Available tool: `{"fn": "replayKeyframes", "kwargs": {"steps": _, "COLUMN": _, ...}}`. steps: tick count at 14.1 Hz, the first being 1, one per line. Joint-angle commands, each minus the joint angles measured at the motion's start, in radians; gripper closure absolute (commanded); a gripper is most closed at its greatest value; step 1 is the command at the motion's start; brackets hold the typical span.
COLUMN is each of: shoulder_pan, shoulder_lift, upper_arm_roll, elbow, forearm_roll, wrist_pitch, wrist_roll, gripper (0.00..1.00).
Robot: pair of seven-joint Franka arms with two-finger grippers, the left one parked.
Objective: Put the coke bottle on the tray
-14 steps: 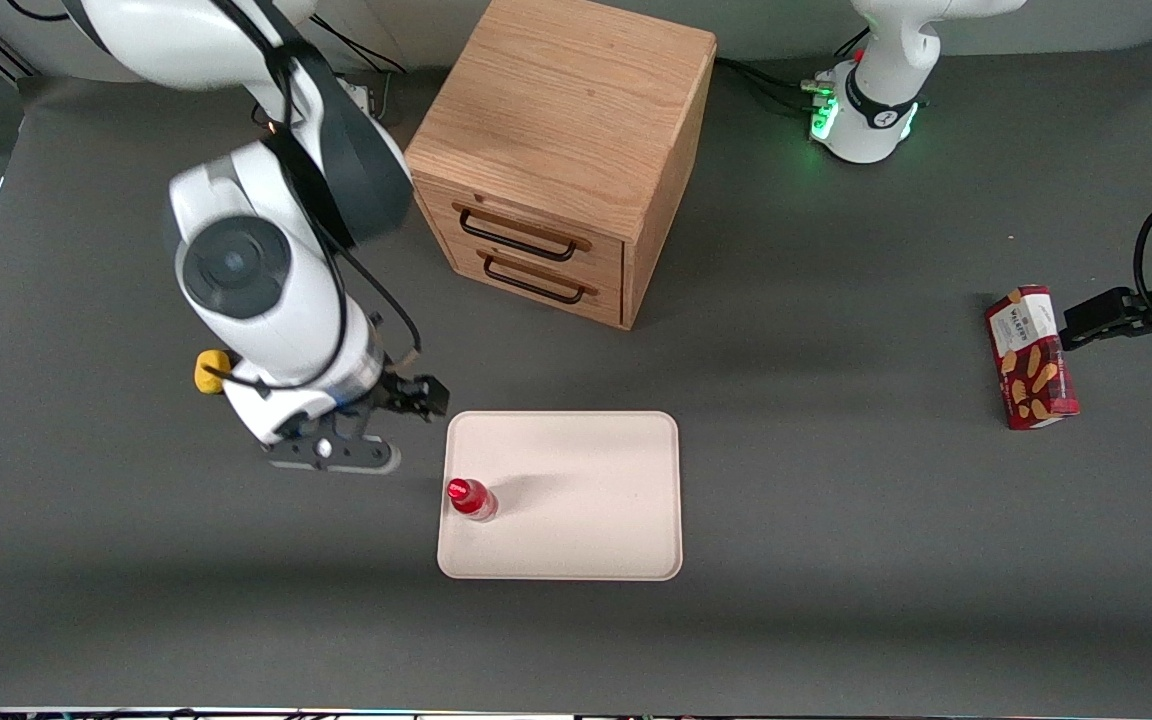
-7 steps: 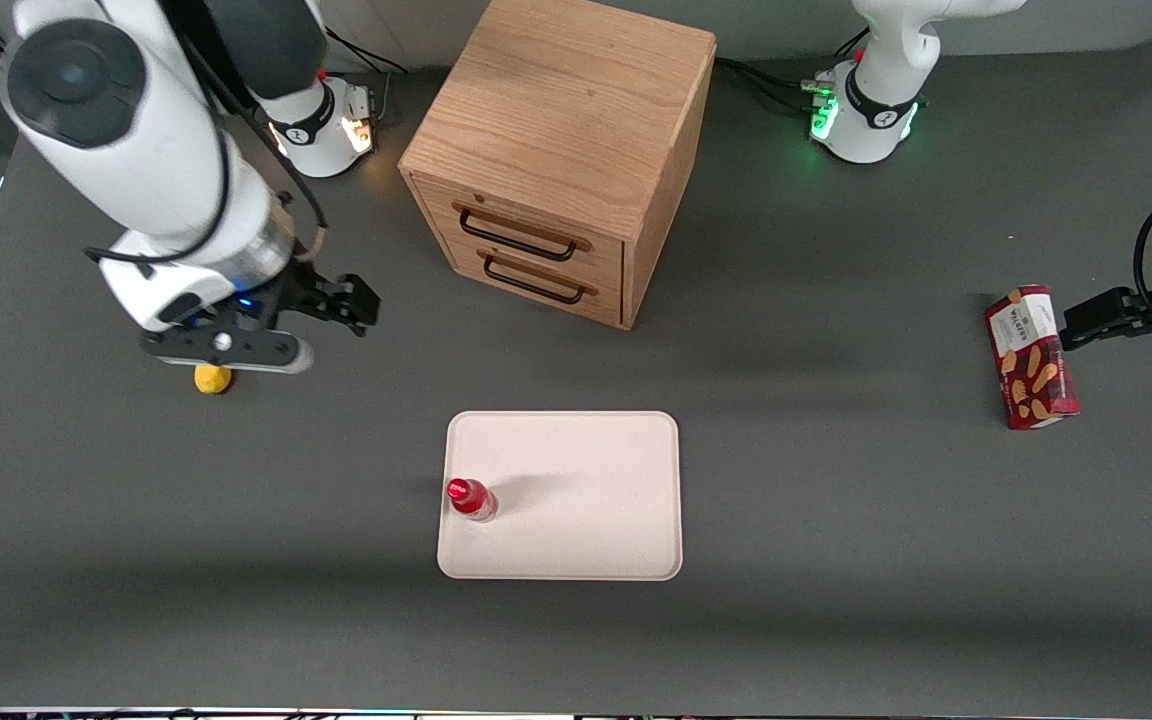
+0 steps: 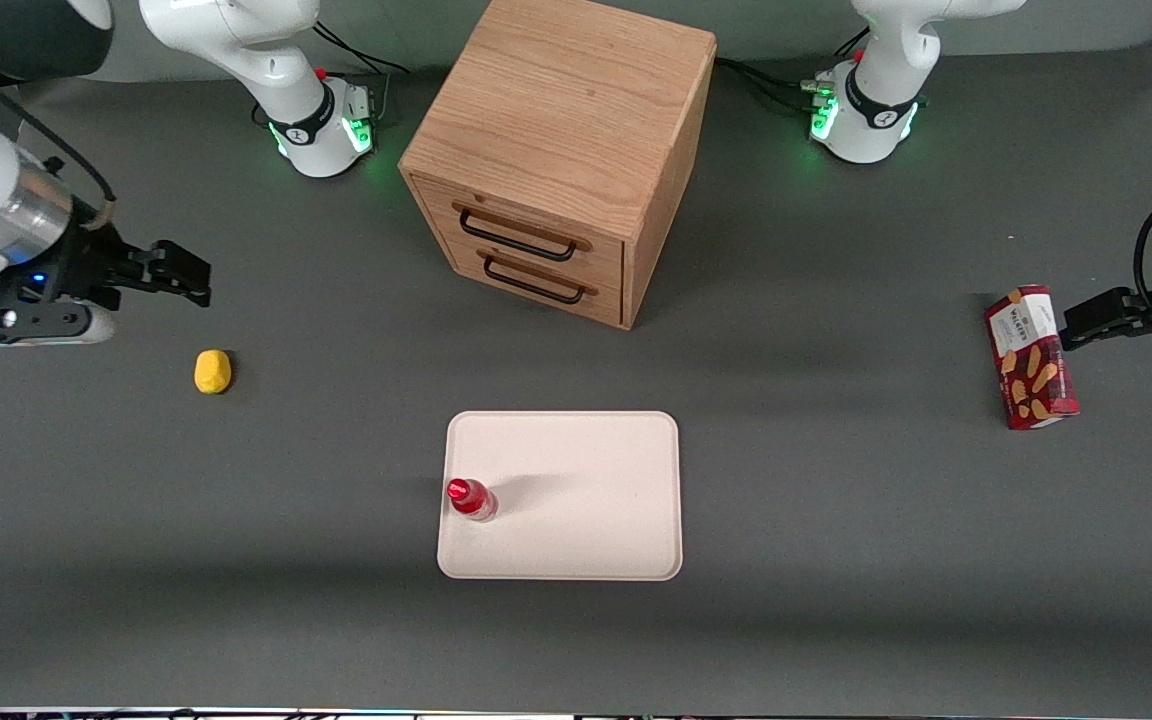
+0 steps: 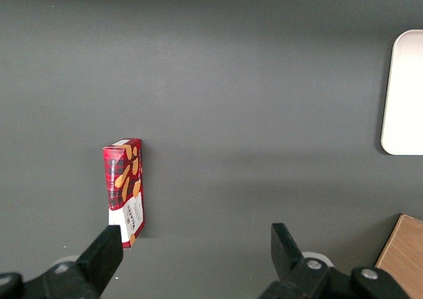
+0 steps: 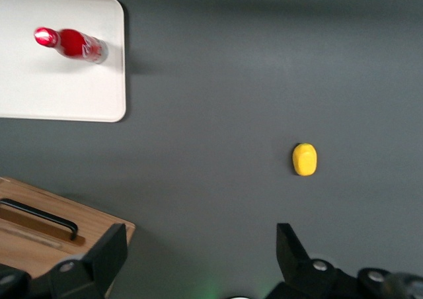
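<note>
The coke bottle [image 3: 471,499] stands upright on the tray [image 3: 586,500], close to the tray's edge at the working arm's end, red cap up. From the right wrist camera the bottle [image 5: 71,43] shows plainly on the pale tray [image 5: 59,87], nothing touching it.

The gripper [image 5: 198,253] hangs high above the table at the working arm's end, well apart from the tray. Its fingers [image 5: 294,249] are spread wide with only bare grey table between them. In the front view the gripper [image 3: 141,270] sits farther from the camera than the yellow lemon-like lump [image 3: 212,371], which lies alone on the table [image 3: 836,550].

The wooden two-drawer cabinet [image 3: 561,160] stands farther from the camera than the tray, drawers closed, dark handles facing the tray. Toward the parked arm's end lies the red biscuit box [image 3: 1031,357], well apart from everything else; it shows again in the left wrist view [image 4: 125,190].
</note>
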Motion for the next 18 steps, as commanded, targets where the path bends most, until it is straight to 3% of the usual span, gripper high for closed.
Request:
{"fn": "replayKeyframes", "kwargs": {"steps": 1, "shoulder_pan": -0.026, "shoulder_lift": -0.064, "upper_arm_roll": -0.022, "elbow": -0.091, "forearm_roll": 0.022, "wrist_pitch": 0.043, "wrist_roll": -0.095, "gripper": 0.0}}
{"fn": "replayKeyframes", "kwargs": {"steps": 5, "shoulder_pan": -0.017, "shoulder_lift": -0.078, "upper_arm_roll": -0.124, "elbow": -0.131, "forearm_roll": 0.112, "wrist_pitch": 0.058, "wrist_roll": -0.118, "gripper": 0.0}}
{"fn": "replayKeyframes", "kwargs": {"steps": 9, "shoulder_pan": -0.026, "shoulder_lift": -0.091, "upper_arm_roll": -0.174, "elbow": -0.134, "forearm_roll": 0.117, "wrist_pitch": 0.068, "wrist_roll": -0.198, "gripper": 0.0}}
{"fn": "replayKeyframes", "kwargs": {"steps": 13, "shoulder_pan": -0.158, "shoulder_lift": -0.094, "upper_arm_roll": -0.077, "elbow": -0.131, "forearm_roll": 0.11, "wrist_pitch": 0.066, "wrist_roll": -0.191, "gripper": 0.0}}
{"fn": "replayKeyframes", "kwargs": {"steps": 18, "shoulder_pan": -0.136, "shoulder_lift": -0.096, "upper_arm_roll": -0.076, "elbow": -0.128, "forearm_roll": 0.082, "wrist_pitch": 0.068, "wrist_roll": -0.102, "gripper": 0.0}}
